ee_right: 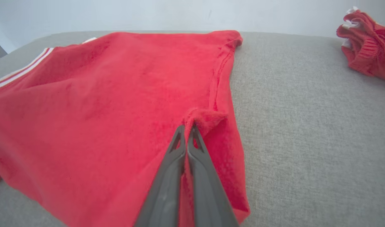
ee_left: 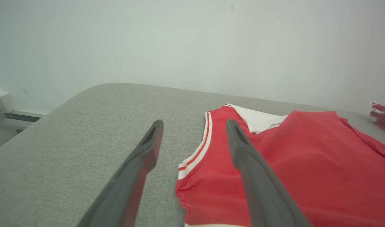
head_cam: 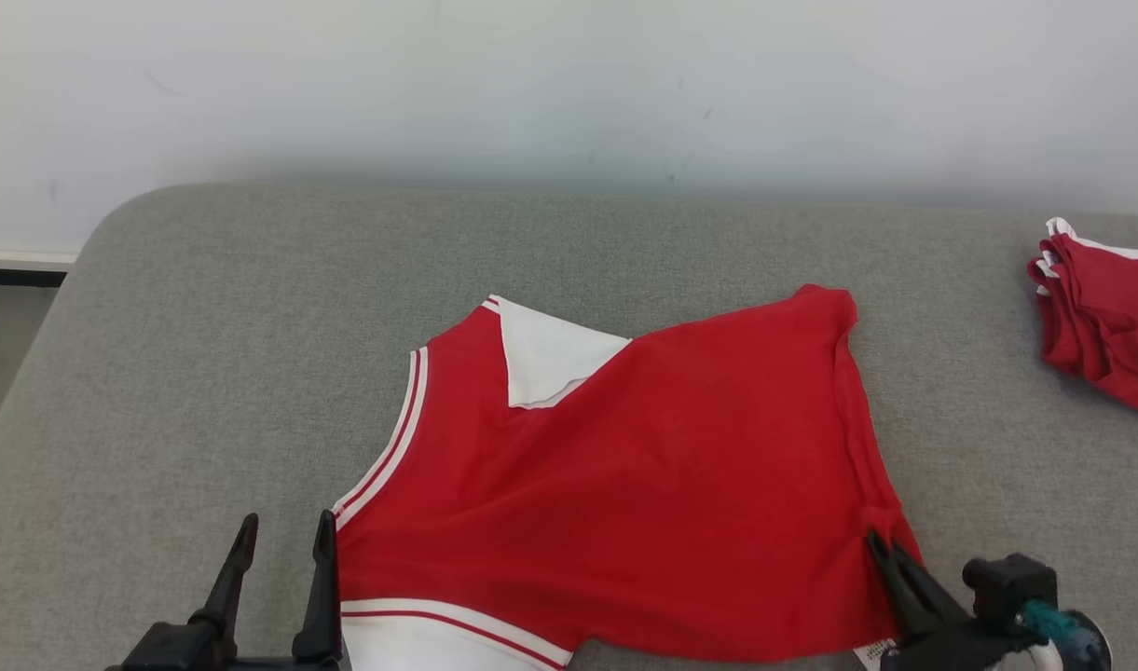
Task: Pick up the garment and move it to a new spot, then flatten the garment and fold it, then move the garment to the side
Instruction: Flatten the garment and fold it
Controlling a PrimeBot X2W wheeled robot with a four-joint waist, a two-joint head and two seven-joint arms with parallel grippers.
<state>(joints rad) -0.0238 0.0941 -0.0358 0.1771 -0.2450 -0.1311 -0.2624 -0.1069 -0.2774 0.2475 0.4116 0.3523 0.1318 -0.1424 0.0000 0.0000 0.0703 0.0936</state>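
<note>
The garment [head_cam: 643,466] is a red sleeveless top with white and red trim, lying partly folded on the grey padded table [head_cam: 205,326], a white patch showing near its top. My right gripper [head_cam: 874,540] is shut on a pinched ridge of red cloth at the garment's right edge; in the right wrist view the closed fingertips [ee_right: 187,129] bite into that raised fold of the garment [ee_right: 101,104]. My left gripper [head_cam: 284,531] stands open at the garment's left edge, with its right finger [ee_left: 242,148] over the striped armhole of the garment [ee_left: 306,164] and its left finger over bare table.
A second red and white garment [head_cam: 1104,317] lies bunched at the table's far right edge, also seen as a red heap [ee_right: 369,53] in the right wrist view. A pale wall [head_cam: 569,84] runs behind the table. Bare grey surface lies left of the top.
</note>
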